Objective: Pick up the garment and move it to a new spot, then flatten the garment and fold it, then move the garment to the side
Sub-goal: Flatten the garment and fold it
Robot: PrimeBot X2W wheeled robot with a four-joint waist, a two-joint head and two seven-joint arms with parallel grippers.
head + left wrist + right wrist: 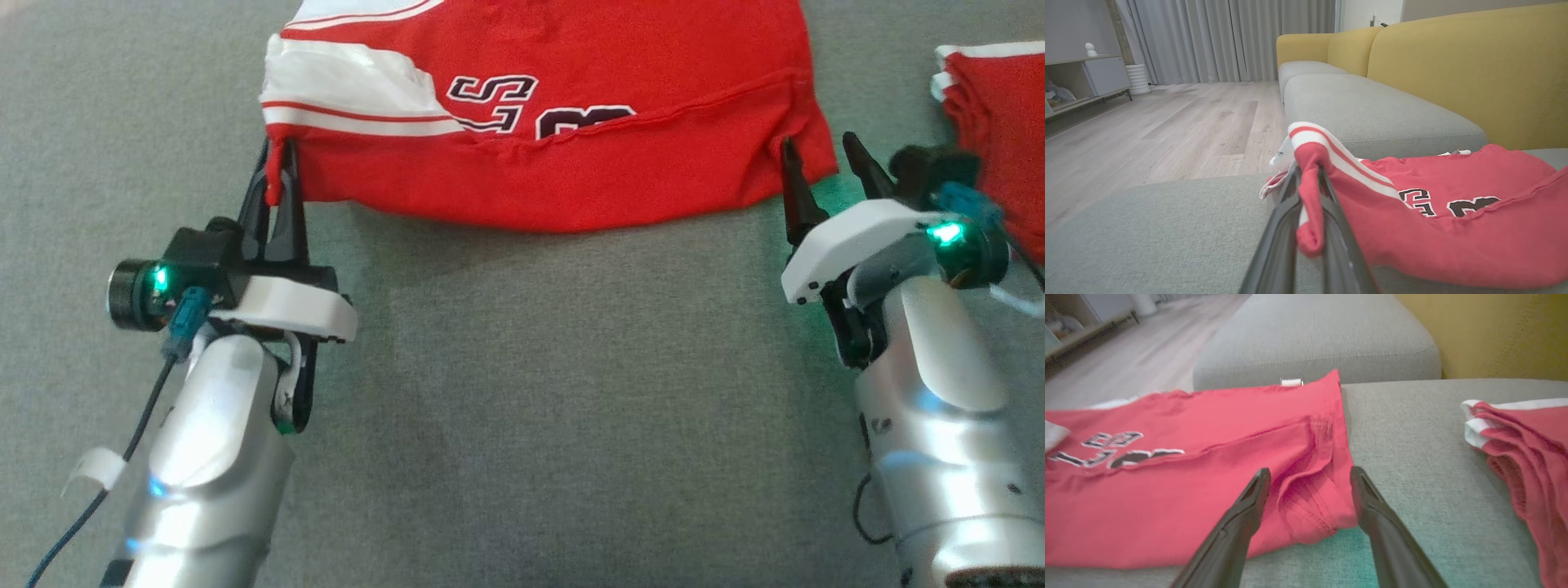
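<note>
I am looking down at the flat red fabric garment [571,163] with white stripes and dark lettering. It is lying spread on the grey woven sofa cushion [522,367], its long axis running left to right across the head view and its near hem facing both arms. The left gripper [277,175] is clamping the near-left corner: in the left wrist view its two dark fingers are pressing together on a bunched red fold that is lifting slightly off the cushion. The right gripper [819,155] is standing with its fingers spread wide, holding nothing. In the right wrist view the near-right corner of the hem is sitting between those fingers, though I cannot tell whether the tips are touching the cloth. The relation I am watching is this: the corner is lying straight ahead of the right gripper, inside its gap, while the rest of the garment is stretching away toward the left arm. I am judging that the right side needs only to close there for both ends of the hem to be held. A folded red and white cloth [996,106] is lying apart to the right.
</note>
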